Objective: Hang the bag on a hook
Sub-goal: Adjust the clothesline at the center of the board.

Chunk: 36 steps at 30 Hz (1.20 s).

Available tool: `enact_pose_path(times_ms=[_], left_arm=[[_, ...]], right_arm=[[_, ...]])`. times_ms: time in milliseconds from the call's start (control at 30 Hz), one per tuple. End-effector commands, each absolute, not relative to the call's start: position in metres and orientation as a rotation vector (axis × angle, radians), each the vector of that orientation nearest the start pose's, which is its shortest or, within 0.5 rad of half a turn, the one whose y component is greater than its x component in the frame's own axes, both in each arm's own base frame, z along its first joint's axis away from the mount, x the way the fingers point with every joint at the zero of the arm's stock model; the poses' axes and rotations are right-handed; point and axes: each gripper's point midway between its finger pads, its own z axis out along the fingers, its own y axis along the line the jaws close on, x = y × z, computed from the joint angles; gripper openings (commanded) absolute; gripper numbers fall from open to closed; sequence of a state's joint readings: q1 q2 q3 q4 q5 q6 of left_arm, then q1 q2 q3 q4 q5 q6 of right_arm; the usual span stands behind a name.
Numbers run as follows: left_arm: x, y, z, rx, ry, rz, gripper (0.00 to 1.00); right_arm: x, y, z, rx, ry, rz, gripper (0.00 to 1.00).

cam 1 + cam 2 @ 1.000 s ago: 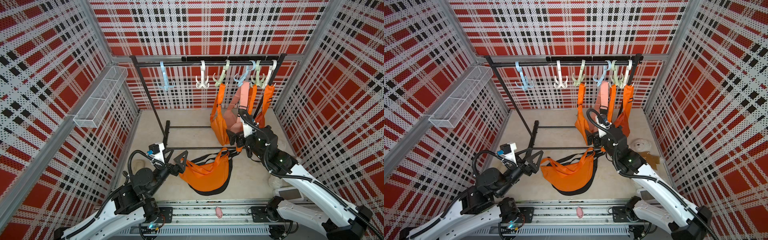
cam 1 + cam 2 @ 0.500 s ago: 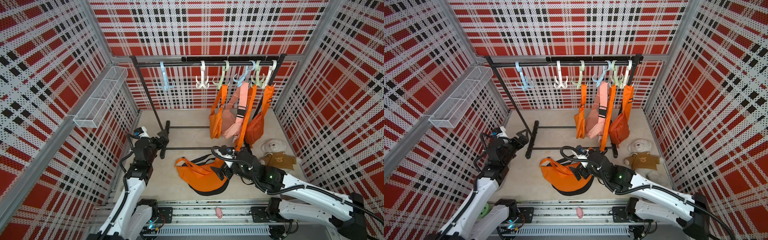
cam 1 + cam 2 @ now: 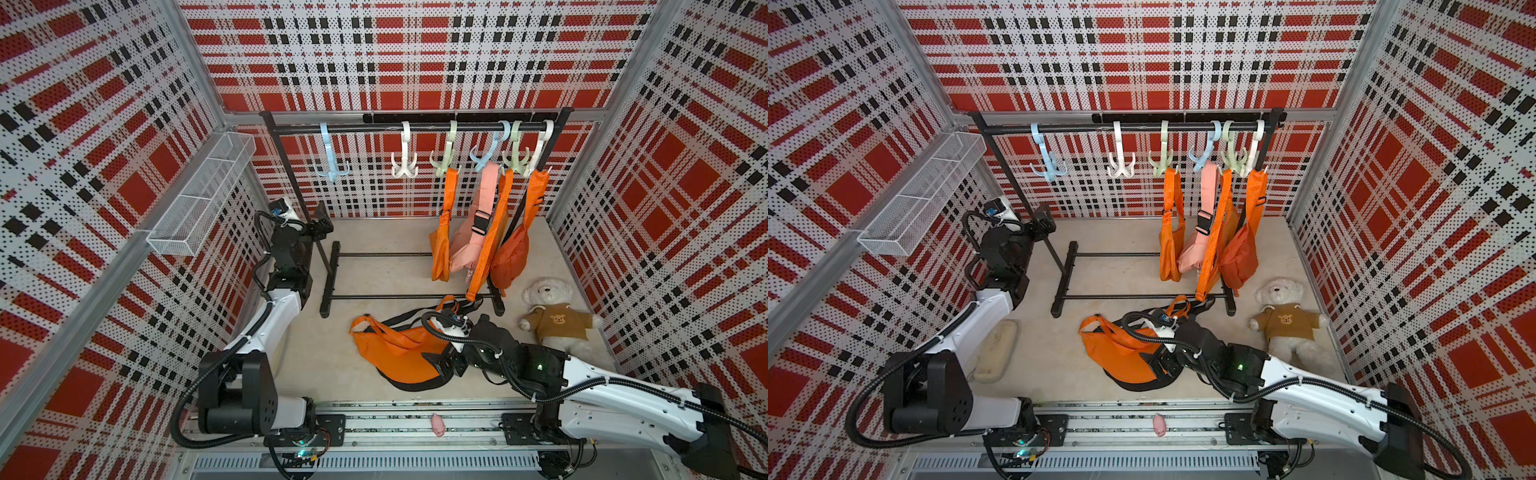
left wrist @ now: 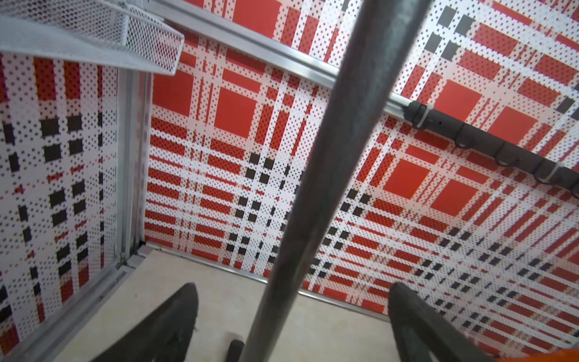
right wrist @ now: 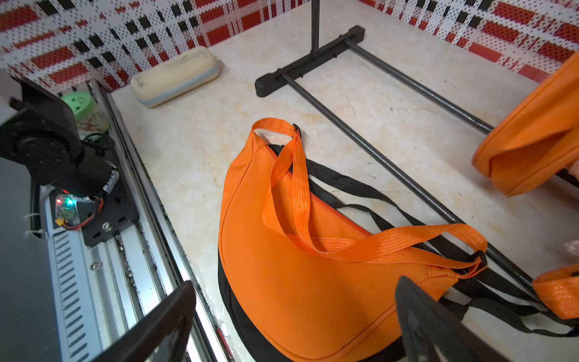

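Top views, bag: I see the orange bag (image 3: 395, 353) lying on the floor (image 3: 374, 232) in front of the rack (image 3: 415, 128), on top of a black bag (image 3: 411, 384), well below the hooks (image 3: 404, 166).
Top views, rack: hanging bags (image 3: 510, 257), orange and pink, fill the hooks at the right end of the rail. A teddy bear (image 3: 548, 316) sits on the floor beside them.
Top views, arms: in both top views my left gripper (image 3: 322, 220) is raised at the rack's left upright, and my right gripper (image 3: 1160, 361) is low at the orange bag's right end.
Left wrist, jaws: the left gripper (image 4: 294, 285) is spread wide. The upright (image 4: 329, 156) passes between the fingers (image 4: 169, 326), and I see neither one pressing it.
Right wrist, jaws: the right gripper (image 5: 296, 282) is released, its fingers (image 5: 432, 329) hovering above the orange bag (image 5: 257, 250). They do not touch the fabric.
Right wrist, strap: the strap (image 5: 294, 175) lies slack across the bag's top.
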State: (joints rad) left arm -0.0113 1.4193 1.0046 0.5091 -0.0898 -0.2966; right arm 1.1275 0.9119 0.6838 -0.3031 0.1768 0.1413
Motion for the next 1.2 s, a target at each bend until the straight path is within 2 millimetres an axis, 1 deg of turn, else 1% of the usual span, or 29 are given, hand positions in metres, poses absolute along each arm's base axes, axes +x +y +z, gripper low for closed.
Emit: enact_pose_path(times_ms=[0,67,167,267,333,400,433,500,600,700,867,967,1067,1167], left_arm=[[0.484,0.02,0.372,-0.261,1.415,-0.103,0.94],[0.489,0.023,0.37,-0.262,1.423,-0.09,0.9],[0.491,0.019,0.371,-0.226,1.428,-0.084,0.78],[0.491,0.016,0.371,-0.192,1.432,-0.061,0.6],[0.489,0.014,0.371,-0.168,1.436,-0.052,0.44],[0.486,0.013,0.37,-0.154,1.438,-0.035,0.32],[0.484,0.014,0.37,-0.15,1.44,-0.027,0.3],[0.48,0.013,0.37,-0.142,1.44,-0.021,0.28],[0.472,0.01,0.374,-0.128,1.439,-0.007,0.23],[0.464,0.01,0.378,-0.128,1.435,0.003,0.17],[0.446,0.008,0.381,-0.125,1.439,0.021,0.16],[0.433,0.005,0.383,-0.124,1.446,0.035,0.16],[0.42,0.004,0.383,-0.131,1.449,0.027,0.16],[0.408,0.001,0.383,-0.132,1.442,0.034,0.16]], right_arm=[[0.168,0.271,0.216,-0.867,1.905,0.569,1.0],[0.167,0.268,0.216,-0.865,1.905,0.567,1.0],[0.167,0.265,0.217,-0.851,1.899,0.568,1.0],[0.168,0.265,0.218,-0.846,1.895,0.569,1.0],[0.168,0.265,0.221,-0.849,1.892,0.57,1.0],[0.168,0.266,0.224,-0.848,1.886,0.572,1.0],[0.168,0.266,0.226,-0.847,1.88,0.576,1.0],[0.167,0.266,0.23,-0.843,1.868,0.586,1.0],[0.166,0.268,0.233,-0.847,1.858,0.605,1.0],[0.165,0.271,0.23,-0.857,1.861,0.614,1.0],[0.166,0.276,0.223,-0.886,1.873,0.602,1.0],[0.156,0.289,0.22,-0.983,1.871,0.649,1.0],[0.146,0.299,0.209,-1.104,1.903,0.661,1.0],[0.14,0.302,0.187,-1.215,1.966,0.619,1.0]])
